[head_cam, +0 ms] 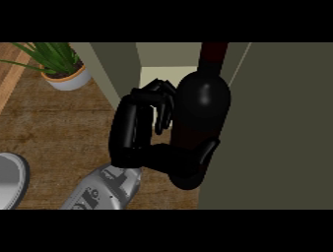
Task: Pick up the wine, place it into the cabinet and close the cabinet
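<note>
- One cabinet (285,123) is seen at the right, its door open beside the bottle.
- One wine bottle (204,98) is held in the middle, at the cabinet's opening.
- One hand (151,147) is curled round the bottle.
- One potted plant (60,66) is seen at the upper left.
- One grey thing (2,179) is cut off at the lower left.

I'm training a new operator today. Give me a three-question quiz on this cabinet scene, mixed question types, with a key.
1. True or false: the black hand has its fingers curled round the dark wine bottle.
2. The white pot with the green leafy plant shows at the view's: A) upper left, B) lower right, C) centre.
3. Fill in: the bottle stands upright at the opening of the olive-green ____.

Key: 1 true; 2 A; 3 cabinet.
</note>
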{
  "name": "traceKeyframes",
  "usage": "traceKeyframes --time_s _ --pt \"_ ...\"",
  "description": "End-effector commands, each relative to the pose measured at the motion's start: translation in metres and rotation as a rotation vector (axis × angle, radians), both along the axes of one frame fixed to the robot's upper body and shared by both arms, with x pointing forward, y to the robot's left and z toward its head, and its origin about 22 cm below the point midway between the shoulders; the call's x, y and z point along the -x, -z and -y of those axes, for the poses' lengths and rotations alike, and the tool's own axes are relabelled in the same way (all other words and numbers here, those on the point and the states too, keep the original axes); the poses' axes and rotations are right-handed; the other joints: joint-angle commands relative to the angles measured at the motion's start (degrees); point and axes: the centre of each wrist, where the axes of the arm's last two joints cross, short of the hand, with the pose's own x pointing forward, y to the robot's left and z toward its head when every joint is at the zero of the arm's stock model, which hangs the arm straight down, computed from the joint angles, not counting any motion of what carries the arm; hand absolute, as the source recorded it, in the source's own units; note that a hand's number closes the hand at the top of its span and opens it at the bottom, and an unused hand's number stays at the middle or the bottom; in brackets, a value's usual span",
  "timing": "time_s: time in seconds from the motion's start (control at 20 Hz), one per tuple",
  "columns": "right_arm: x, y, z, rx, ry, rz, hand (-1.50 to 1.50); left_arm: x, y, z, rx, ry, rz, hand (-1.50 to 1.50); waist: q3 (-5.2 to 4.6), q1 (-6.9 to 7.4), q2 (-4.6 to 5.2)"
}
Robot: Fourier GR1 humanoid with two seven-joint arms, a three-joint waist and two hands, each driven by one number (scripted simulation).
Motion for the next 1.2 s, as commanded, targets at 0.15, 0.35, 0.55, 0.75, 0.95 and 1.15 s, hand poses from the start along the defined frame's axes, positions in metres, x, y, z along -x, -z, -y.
traceKeyframes --time_s 0.15,0.35,0.55,0.75,0.95,1.15 --pt "0.017 -0.019 0.002 -0.035 -0.062 0.036 -1.5 -0.014 0.007 0.01 -0.046 -0.05 0.017 1.5 -0.02 0.18 0.03" --pt "0.031 -0.017 0.005 -0.023 -0.042 0.037 -1.5 -0.026 0.006 0.006 -0.008 -0.058 -0.003 1.5 -0.02 -0.05 0.03" --pt "0.012 -0.007 0.003 -0.036 -0.045 0.045 -1.5 -0.028 0.023 0.016 0.022 -0.077 -0.013 1.5 -0.01 -0.11 0.13" --pt "0.007 -0.024 0.008 -0.027 -0.042 0.045 -1.5 -0.013 0.04 0.012 0.05 -0.068 -0.04 1.5 -0.04 0.14 0.1" --pt "0.029 -0.031 -0.004 -0.041 -0.026 0.073 -1.5 -0.023 0.053 0.009 0.01 -0.098 -0.034 1.5 -0.06 0.11 0.0" --pt "0.023 -0.015 -0.001 -0.037 -0.047 0.053 -1.5 -0.034 0.073 0.017 -0.077 -0.136 -0.01 1.5 -0.01 -0.39 0.11"
